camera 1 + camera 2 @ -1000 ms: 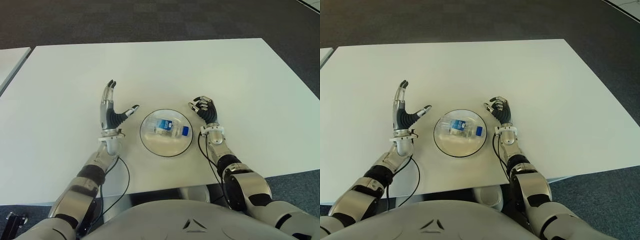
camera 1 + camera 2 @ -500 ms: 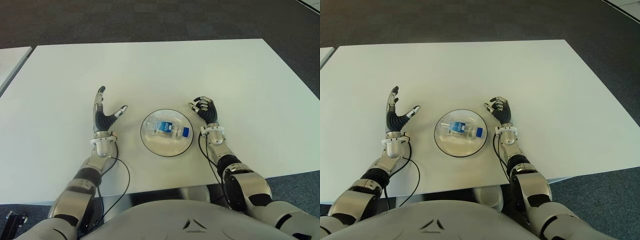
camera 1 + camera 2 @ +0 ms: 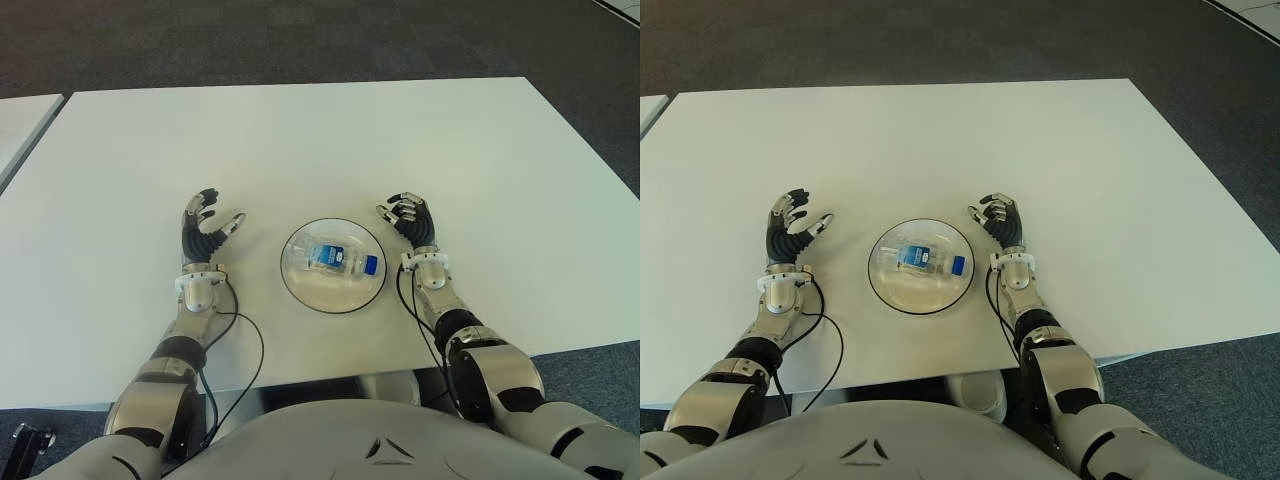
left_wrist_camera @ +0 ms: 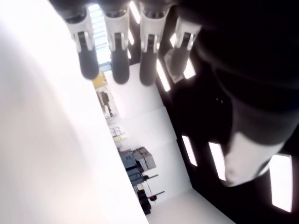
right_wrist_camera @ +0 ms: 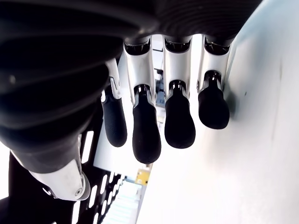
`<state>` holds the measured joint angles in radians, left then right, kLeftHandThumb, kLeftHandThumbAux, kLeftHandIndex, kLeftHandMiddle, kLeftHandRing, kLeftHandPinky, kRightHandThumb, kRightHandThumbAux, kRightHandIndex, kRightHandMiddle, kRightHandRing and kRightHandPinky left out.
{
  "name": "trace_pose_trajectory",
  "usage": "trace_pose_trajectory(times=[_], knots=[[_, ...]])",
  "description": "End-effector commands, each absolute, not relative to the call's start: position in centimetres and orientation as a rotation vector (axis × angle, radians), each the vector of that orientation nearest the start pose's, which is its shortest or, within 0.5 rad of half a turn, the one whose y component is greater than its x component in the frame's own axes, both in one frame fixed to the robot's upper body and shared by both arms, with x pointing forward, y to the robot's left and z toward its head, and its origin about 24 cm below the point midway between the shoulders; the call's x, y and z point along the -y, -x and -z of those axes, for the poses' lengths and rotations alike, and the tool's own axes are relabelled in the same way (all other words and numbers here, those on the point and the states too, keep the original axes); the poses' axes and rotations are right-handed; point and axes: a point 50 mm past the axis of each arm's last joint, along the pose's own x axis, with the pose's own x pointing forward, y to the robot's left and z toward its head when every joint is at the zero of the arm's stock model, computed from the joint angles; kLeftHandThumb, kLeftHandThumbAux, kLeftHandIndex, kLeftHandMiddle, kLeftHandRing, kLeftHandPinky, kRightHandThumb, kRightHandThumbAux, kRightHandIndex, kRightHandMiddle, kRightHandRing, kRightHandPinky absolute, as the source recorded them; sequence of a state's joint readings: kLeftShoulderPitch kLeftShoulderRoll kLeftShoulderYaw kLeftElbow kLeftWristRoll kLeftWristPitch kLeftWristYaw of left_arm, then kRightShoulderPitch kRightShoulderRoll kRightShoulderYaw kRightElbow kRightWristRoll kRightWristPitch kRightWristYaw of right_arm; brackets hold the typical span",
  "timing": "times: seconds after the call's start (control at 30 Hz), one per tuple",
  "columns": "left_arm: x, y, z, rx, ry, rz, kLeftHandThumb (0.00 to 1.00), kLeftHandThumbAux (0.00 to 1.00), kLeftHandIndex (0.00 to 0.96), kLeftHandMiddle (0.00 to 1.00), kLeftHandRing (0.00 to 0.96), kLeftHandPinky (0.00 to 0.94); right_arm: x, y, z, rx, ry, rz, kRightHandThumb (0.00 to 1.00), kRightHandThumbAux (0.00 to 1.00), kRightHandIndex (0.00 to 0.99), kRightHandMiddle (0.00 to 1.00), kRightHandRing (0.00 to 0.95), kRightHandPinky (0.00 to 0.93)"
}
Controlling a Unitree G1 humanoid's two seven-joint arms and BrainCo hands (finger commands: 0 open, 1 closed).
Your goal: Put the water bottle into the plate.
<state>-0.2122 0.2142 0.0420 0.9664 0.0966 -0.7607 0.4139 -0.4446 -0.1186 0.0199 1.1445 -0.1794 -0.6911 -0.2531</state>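
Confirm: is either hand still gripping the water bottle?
No, the water bottle lies on its side in the plate, with the left hand and right hand apart from it, holding nothing.

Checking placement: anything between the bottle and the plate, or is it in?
Nothing in the way. The water bottle already lies on its side inside the plate. Left hand and right hand flank the plate, both empty.

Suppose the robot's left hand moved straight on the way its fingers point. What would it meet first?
Probably nothing: the left hand points away from the robot over bare table. The plate holding the water bottle lies off to its right.
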Motion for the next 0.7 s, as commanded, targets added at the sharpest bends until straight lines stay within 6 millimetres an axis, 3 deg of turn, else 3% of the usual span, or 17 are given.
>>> trace_pose_trajectory(times=[0.03,0.1,0.2,0.7], knots=[[-22.0,-24.6,3.9,-0.018,-0.206,-0.388,0.378,0.797,0.425,0.500,0.502,0.536,16.1,-28.9,3.1,-0.049,0.285,0.044,0.709,0.726,0.434,0.693,0.708,0.702],[-21.9,-24.7,4.2,-0.043,-0.186,-0.392,0.567,0.750,0.427,0.529,0.530,0.553,16.1,-28.9,3.2,-0.050,0.285,0.043,0.709,0.726,0.434,0.695,0.712,0.719],[-22.0,-24.9,4.5,-0.082,-0.166,-0.390,0.657,0.728,0.429,0.555,0.555,0.560,16.2,-28.9,3.1,-0.050,0.286,0.042,0.709,0.726,0.434,0.702,0.722,0.747],[-21.6,-25.8,5.0,-0.175,-0.110,-0.290,0.704,0.715,0.432,0.606,0.595,0.577,16.0,-28.8,3.1,-0.039,0.281,0.045,0.708,0.726,0.434,0.709,0.726,0.733]])
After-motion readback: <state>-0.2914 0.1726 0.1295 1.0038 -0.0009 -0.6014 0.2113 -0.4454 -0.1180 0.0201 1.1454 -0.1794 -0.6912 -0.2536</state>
